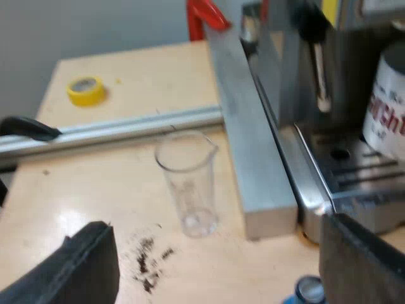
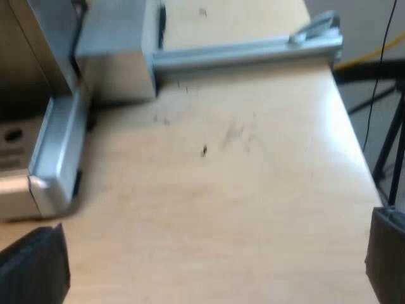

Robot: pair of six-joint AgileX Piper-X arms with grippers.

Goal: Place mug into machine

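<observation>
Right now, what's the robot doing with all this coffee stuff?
Nothing is being held. The left gripper is open above the table, near an upright measuring glass and some spilled coffee grounds. The mug stands on the drip tray of the espresso machine. The right gripper is open over the table by the machine's corner.

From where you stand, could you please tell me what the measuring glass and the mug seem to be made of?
The measuring glass looks like clear glass or plastic: the table shows through it. The mug is opaque white with red lettering, probably ceramic.
</observation>
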